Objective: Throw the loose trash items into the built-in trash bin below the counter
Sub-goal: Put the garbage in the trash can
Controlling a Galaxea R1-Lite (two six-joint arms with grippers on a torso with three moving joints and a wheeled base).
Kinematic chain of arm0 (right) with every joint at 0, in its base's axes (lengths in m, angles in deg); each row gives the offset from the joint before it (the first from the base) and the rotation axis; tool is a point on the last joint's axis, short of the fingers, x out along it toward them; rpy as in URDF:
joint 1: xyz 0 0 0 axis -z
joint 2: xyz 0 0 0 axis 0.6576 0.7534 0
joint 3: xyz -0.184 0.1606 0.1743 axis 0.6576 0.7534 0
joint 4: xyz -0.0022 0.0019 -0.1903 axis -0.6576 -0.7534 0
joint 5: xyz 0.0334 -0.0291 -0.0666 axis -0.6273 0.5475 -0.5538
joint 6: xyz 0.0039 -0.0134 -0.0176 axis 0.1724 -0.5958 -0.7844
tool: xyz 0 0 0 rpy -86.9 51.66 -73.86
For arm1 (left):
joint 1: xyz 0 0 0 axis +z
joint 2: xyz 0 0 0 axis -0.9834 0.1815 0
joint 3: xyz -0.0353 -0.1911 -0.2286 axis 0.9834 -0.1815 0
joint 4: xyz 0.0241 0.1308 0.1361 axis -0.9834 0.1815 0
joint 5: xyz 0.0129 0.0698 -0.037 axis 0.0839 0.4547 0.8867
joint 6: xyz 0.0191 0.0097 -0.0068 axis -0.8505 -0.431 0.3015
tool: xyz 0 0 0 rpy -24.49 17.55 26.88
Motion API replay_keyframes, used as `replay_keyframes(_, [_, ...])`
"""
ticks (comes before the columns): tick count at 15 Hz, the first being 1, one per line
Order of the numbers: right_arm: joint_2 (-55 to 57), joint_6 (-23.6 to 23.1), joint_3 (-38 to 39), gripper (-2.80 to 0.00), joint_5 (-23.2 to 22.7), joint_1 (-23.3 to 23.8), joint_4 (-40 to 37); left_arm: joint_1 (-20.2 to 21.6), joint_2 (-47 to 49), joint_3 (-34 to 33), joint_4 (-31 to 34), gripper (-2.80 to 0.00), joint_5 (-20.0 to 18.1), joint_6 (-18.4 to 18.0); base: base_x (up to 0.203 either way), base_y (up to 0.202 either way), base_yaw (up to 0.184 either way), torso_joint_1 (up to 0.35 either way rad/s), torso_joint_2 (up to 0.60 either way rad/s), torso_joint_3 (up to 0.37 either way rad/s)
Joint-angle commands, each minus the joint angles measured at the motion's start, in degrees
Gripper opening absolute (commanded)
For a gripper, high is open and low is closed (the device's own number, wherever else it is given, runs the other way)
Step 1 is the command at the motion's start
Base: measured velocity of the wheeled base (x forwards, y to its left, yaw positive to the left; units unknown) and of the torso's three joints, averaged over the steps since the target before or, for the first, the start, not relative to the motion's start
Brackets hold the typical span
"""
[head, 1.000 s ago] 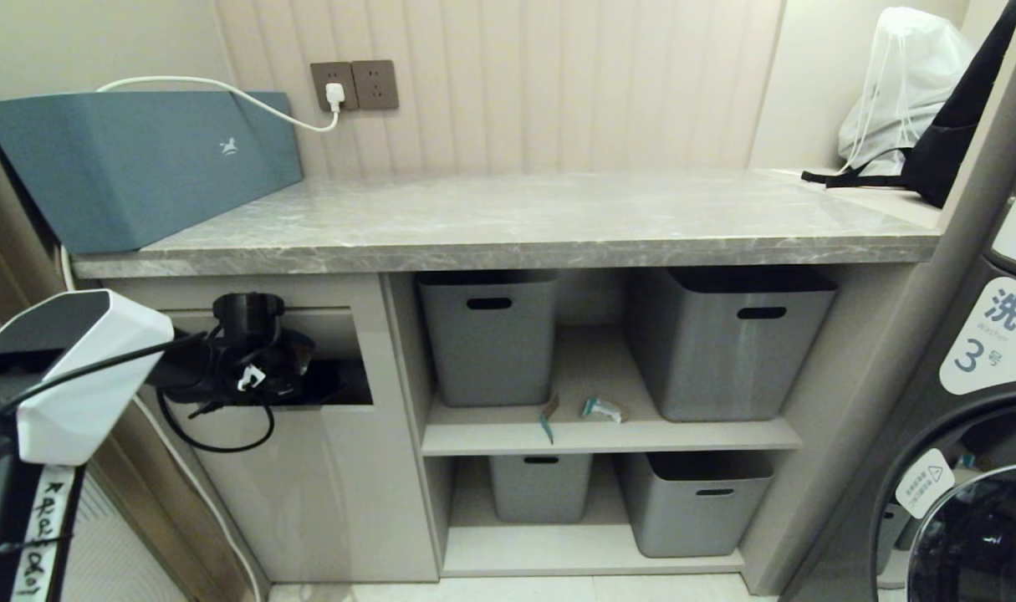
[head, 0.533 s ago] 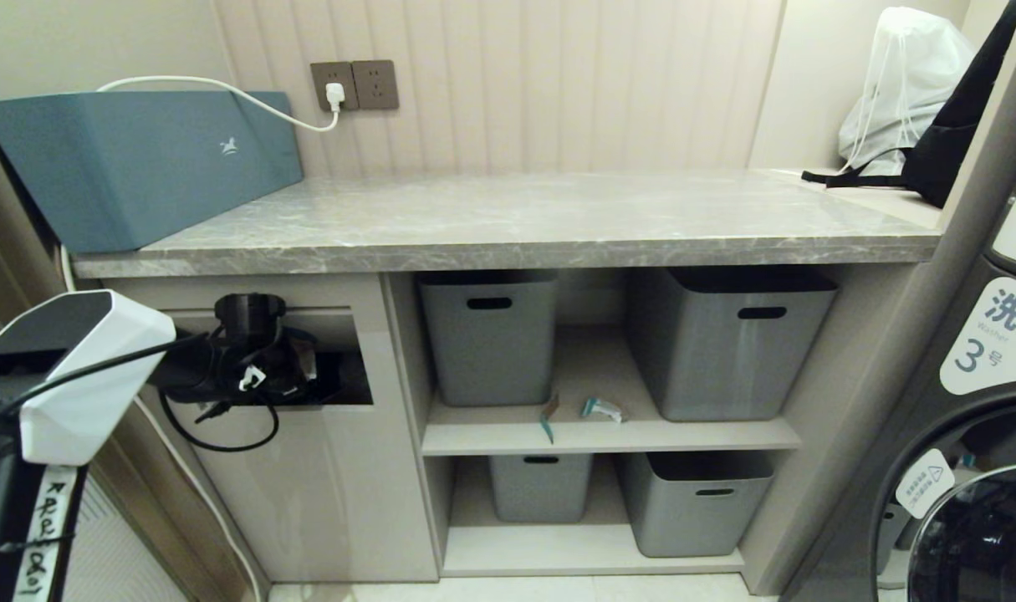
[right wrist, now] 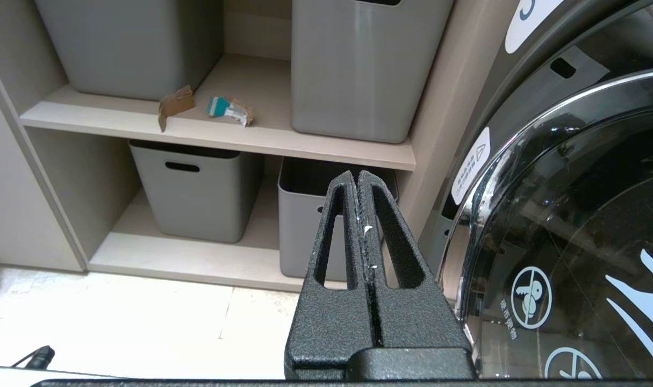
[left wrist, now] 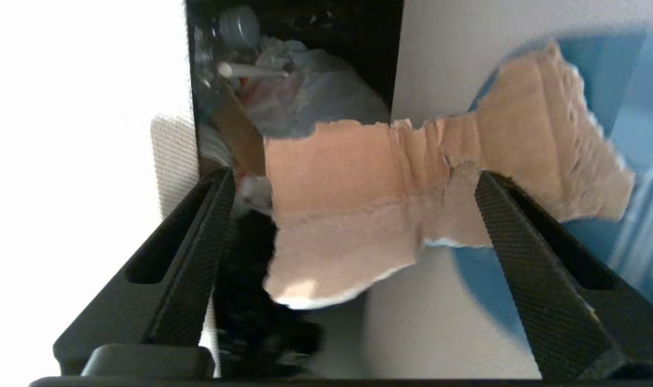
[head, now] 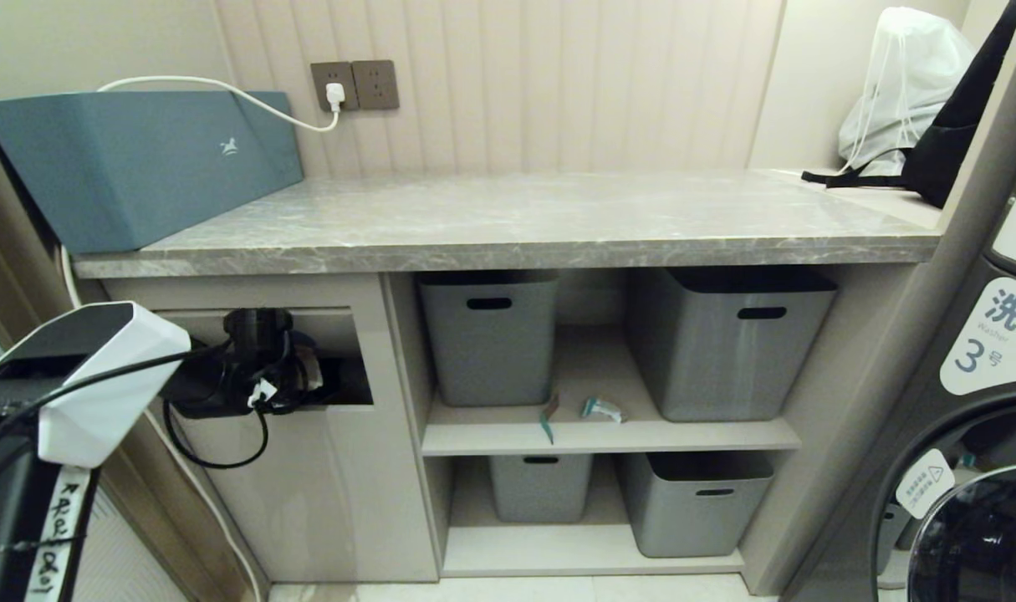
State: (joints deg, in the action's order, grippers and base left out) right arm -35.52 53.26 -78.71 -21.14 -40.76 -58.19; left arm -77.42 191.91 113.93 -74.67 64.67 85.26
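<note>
Torn brown scrap at the mouth of the built-in trash bin

The brown cardboard scrap point(left wrist: 390, 199) lies loose between the spread fingers point(left wrist: 514, 258) of the left pincer point(head: 307, 376), at the bin point(head: 307, 468) opening under the grey surface point(head: 524, 226), flap pushed in. Another brown scrap point(right wrist: 176, 105) and a teal-and-white wrapper point(right wrist: 229, 109) lie on the middle shelf point(head: 691, 435) between grey tubs point(head: 725, 343). The right pincer point(right wrist: 358, 177), pressed together, hangs low beside the washer point(right wrist: 573, 226).

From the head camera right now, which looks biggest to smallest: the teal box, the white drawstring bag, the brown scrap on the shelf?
1. Teal box
2. White drawstring bag, though it sits farther back
3. Brown scrap
</note>
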Motion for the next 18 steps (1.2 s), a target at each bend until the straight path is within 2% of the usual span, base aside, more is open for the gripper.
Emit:
replay_keyframes(1, [0.09,-0.06,0.0,-2.8,-0.05,0.0,-0.02,-0.32,0.19,-1.16,-1.64,0.0,0.11,-2.71,0.0,0.0,0.0,0.0,0.0,0.0])
replay_keyframes(4, [0.09,-0.06,0.0,-2.8,-0.05,0.0,-0.02,-1.16,-0.43,-0.72,-3.73,0.0,-0.91,-1.92,0.0,0.0,0.0,0.0,0.0,0.0])
replay_keyframes(7, [0.09,-0.06,0.0,-2.8,-0.05,0.0,-0.02,-1.58,-2.25,-0.72,-3.04,0.0,-4.38,6.08,0.0,0.0,0.0,0.0,0.0,0.0])
replay_keyframes(9, [0.09,-0.06,0.0,-2.8,-0.05,0.0,-0.02,-1.52,-2.94,-0.81,-1.85,0.0,-5.74,9.95,0.0,0.0,0.0,0.0,0.0,0.0])
replay_keyframes(11, [0.09,-0.06,0.0,-2.8,-0.05,0.0,-0.02,-1.52,-4.13,-0.89,-1.43,0.0,-8.69,14.06,0.0,0.0,0.0,0.0,0.0,0.0])
replay_keyframes(16, [0.09,-0.05,0.0,-2.8,-0.05,0.0,-0.02,-1.59,-4.11,-1.6,0.99,0.0,-8.52,14.59,0.0,0.0,0.0,0.0,0.0,0.0])
replay_keyframes(18, [0.09,0.02,0.0,-2.8,0.04,0.0,-0.02,-1.64,-3.79,-1.65,2.48,0.0,-8.48,12.11,0.0,0.0,0.0,0.0,0.0,0.0])
